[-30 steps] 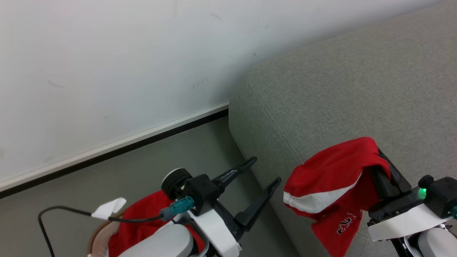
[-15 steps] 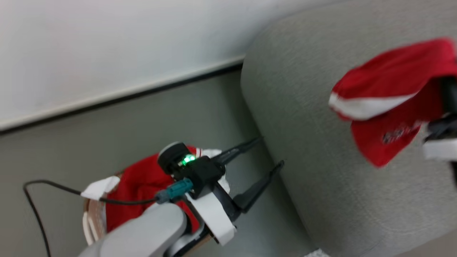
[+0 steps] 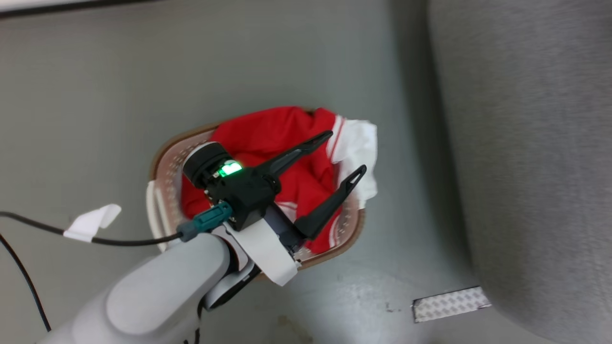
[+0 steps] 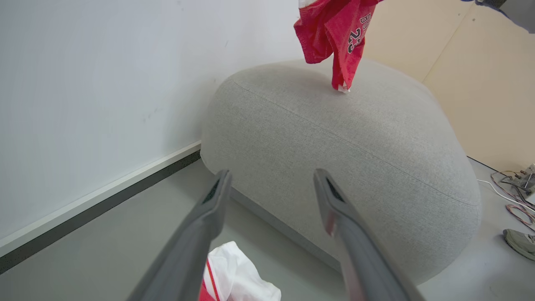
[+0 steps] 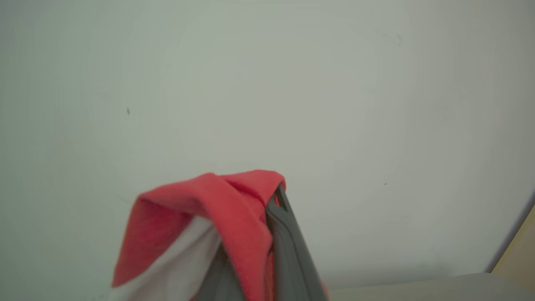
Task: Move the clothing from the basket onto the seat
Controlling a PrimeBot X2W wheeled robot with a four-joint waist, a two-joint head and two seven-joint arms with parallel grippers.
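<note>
left tool (image 3: 346,151) spread wide, empty, above rounded cream perforated plastic basket (image 3: 167,174) holding bright red fabric garments (image 3: 267,136), right tool (image 5: 279,198) clamped on red-and-white garment (image 5: 200,217) above large light grey upholstered seat (image 4: 355,138)

The head view looks steeply down at the basket (image 3: 165,184) and the edge of the seat (image 3: 526,143). The left wrist view, low above the basket, faces that same seat — the right wrist view faces a pale wall (image 5: 267,83).

On the floor (image 3: 95,95) left of the seat (image 3: 526,143), the basket (image 3: 165,167) with clothing (image 3: 267,138) inside, left tool (image 3: 346,151) above.
</note>
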